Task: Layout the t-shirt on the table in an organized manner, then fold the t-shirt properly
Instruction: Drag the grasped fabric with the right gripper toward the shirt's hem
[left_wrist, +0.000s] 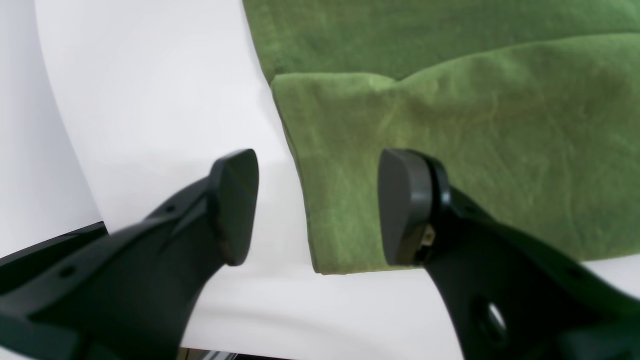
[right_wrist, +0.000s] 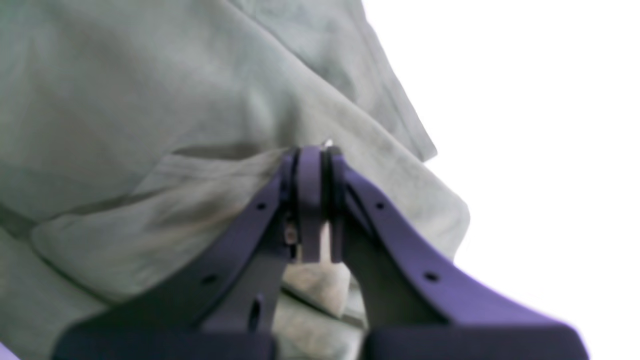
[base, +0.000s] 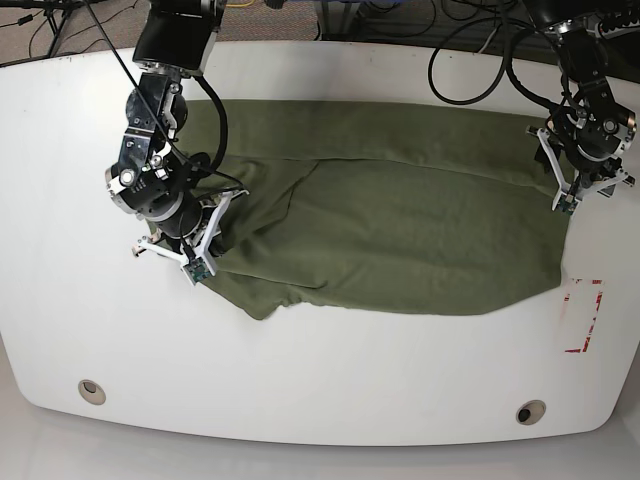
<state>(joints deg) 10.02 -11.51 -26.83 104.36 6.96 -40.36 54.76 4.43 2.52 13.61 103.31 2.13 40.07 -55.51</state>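
The right hand (right_wrist: 314, 150) is clamped on the shirt (base: 400, 230), spread lengthwise across the bench (base: 320, 400), while the left hand (left_wrist: 317, 205) is held apart just over its opposite edge.

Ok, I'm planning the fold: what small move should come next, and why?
Probably lower the open left claw onto the shirt corner and close it. Its jaws straddle that edge, gripping nothing, while the right claw is shut on the opposite, bunched side, so both ends could then be pulled flat.
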